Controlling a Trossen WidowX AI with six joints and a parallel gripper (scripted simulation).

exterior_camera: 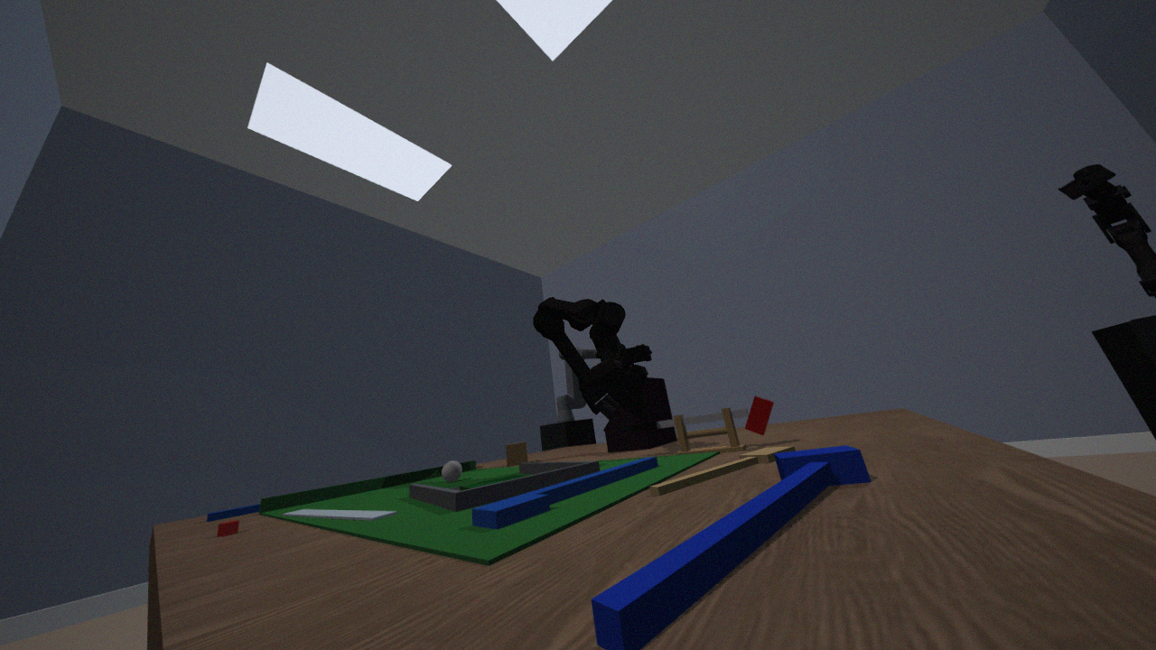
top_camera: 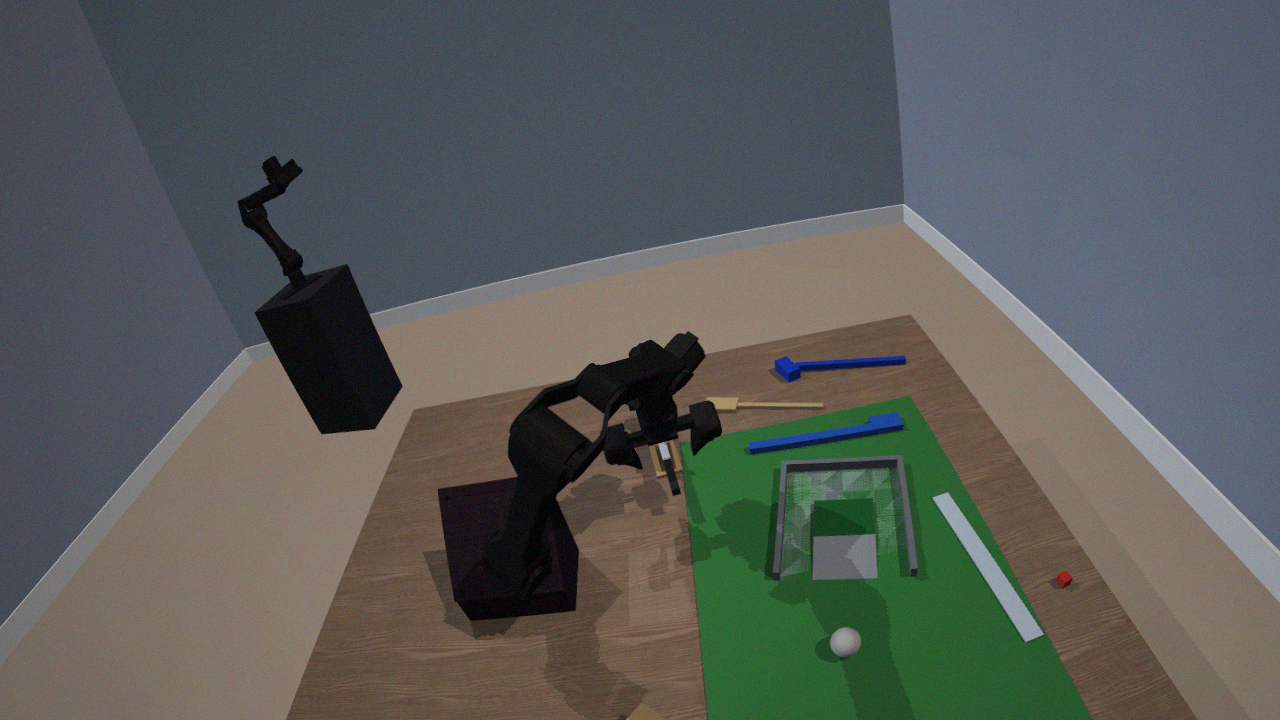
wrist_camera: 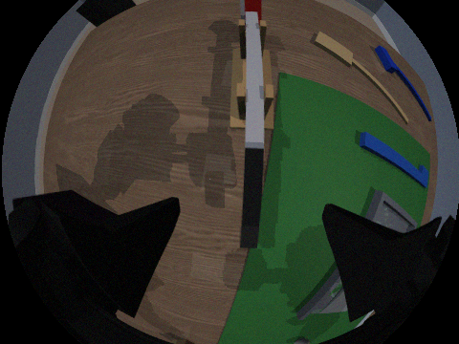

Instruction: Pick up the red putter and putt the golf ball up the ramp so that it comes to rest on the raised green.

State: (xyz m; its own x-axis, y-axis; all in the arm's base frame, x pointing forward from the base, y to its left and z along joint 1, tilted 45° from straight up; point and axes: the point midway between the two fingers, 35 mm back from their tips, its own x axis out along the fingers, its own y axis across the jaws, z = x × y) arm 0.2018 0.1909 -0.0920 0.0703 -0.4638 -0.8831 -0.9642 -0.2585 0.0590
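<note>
1. Hovering over the red putter point(wrist_camera: 252, 102), the gripper point(wrist_camera: 251, 243) is spread wide with nothing between its fingers.
2. In the wrist view the putter's shaft runs straight away from the gripper, dark grip end nearest, pale middle section beyond, red head point(wrist_camera: 252, 3) farthest; its long axis falls along the midline of the gap, so the jaws already straddle it crosswise.
3. It rests on a small tan rack point(wrist_camera: 245, 92) standing on the wooden surface point(top_camera: 501, 644), just beside the edge of the green mat point(top_camera: 895, 644); from the side the shaft looks lifted clear of the wood.
4. The move ahead looks like a plain descent, then closing on the dark grip end directly below; how much height remains I cannot tell.
5. Nothing of the putt itself is done: the golf ball point(top_camera: 844, 641) sits on the mat, well apart from the putter, before the grey ramp point(top_camera: 844, 555) that rises to the walled raised green point(top_camera: 845, 517).
</note>
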